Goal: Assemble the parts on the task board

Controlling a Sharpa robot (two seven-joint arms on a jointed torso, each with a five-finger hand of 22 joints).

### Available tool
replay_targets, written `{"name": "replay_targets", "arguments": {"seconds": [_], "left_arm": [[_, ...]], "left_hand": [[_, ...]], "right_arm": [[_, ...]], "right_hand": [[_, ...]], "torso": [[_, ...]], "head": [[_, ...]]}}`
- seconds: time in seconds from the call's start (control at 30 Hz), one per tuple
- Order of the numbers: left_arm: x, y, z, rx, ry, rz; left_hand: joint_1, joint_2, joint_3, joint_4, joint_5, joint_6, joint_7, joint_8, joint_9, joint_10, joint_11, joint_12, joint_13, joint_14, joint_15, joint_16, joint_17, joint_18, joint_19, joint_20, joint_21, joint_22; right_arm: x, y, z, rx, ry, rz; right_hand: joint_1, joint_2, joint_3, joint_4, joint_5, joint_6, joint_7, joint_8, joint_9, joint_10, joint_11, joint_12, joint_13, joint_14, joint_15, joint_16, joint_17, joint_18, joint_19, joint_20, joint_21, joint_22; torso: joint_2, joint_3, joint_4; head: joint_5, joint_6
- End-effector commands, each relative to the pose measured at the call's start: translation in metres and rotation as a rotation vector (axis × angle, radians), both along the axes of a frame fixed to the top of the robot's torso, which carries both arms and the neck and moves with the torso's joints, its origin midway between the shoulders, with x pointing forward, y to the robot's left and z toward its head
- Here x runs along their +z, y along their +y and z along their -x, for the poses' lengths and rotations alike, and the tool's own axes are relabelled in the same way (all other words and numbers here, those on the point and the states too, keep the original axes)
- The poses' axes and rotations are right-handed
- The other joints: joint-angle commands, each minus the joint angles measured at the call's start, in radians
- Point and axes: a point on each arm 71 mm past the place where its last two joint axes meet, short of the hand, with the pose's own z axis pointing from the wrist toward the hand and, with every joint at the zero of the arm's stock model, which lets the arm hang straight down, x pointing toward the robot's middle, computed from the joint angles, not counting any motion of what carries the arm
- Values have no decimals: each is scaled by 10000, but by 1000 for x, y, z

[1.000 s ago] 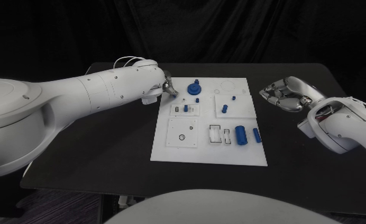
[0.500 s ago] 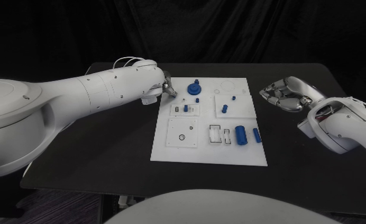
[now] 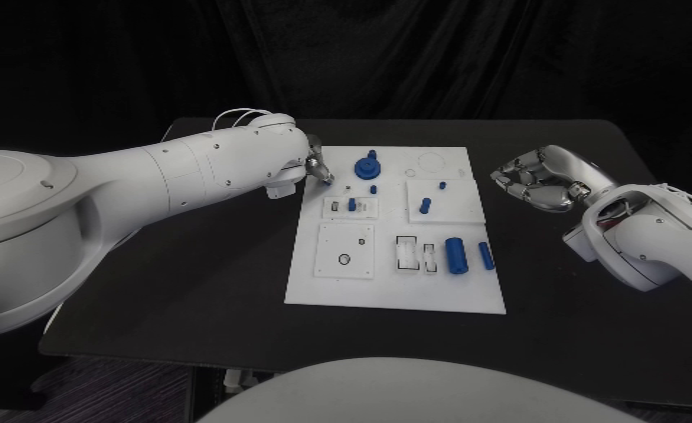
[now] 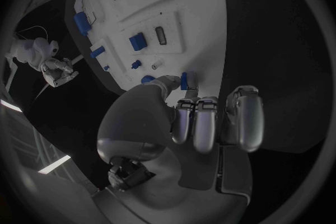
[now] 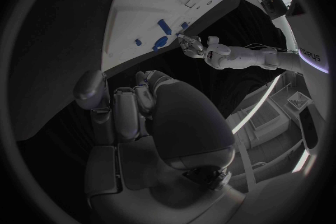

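The task board point(image 3: 397, 233) lies mid-surface. Several blue parts stand in its sockets; a large blue cylinder point(image 3: 454, 254) and a slimmer bar point(image 3: 486, 256) lie loose near its right edge, so assembly appears partial. The left robot hand point(image 4: 185, 117) pinches a small blue part point(image 4: 184, 79) over the board's far-left corner. The right robot hand point(image 3: 541, 178) hovers beside the board, fingers curled, holding nothing.

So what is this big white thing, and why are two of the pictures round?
It's a robot with two white arms. Each ends in a silver hand. One picture looks down from its head at a black table. The round ones come from cameras at its wrists. On the table lies a white task board with small blue parts, like a blue cylinder. The left hand is at the board's far corner and pinches a small blue piece. The right hand is curled up beside the board, holding nothing.
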Motion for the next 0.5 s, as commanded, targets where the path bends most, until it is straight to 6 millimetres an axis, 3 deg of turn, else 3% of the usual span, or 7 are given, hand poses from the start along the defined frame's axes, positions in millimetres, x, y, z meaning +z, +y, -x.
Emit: {"name": "replay_targets", "arguments": {"seconds": [0.03, 0.3, 0.5], "left_arm": [[0, -3, 1, -112, -88, 273], [1, -1, 3, -69, -274, 407], [3, 1, 16, -95, -453, 673]], "left_hand": [[-64, -81, 280, -49, 24, 256, -122, 96, 1, 1050, -93, 27, 2632, 1058, -62, 26, 2634, 61, -18, -35, 6, 1653], [-296, -218, 661, -83, 2, 530, -187, 210, 44, 1050, -147, 27, 2632, 1058, -104, 26, 2634, 59, -7, -70, 3, 1679], [-434, -398, 910, -193, 3, 761, -261, 299, 80, 1050, -211, 27, 2632, 1058, -159, 26, 2634, 53, 19, -117, 18, 1707]], "right_arm": [[-2, -1, 1, -74, 128, 54], [-2, -2, 1, -93, 150, 67], [-3, -3, 1, -135, 176, 87]], "right_hand": [[95, 16, 80, 0, 43, 46, 26, -37, -13, -68, 5, -52, -9, -82, -6, -56, 539, 57, -62, 27, -69, 1204], [98, 13, 87, -5, 46, 43, 23, -39, -14, -76, 1, -57, -16, -84, -7, -61, 535, 59, -67, 27, -82, 1201], [100, 9, 92, -10, 48, 38, 20, -43, -16, -79, -3, -59, -19, -86, -8, -63, 533, 61, -70, 27, -89, 1199]], "torso": [[1, -2, 2], [1, -3, 2], [1, -3, 1]], "head": [[-8, 2], [-12, 2], [-54, 2]]}}
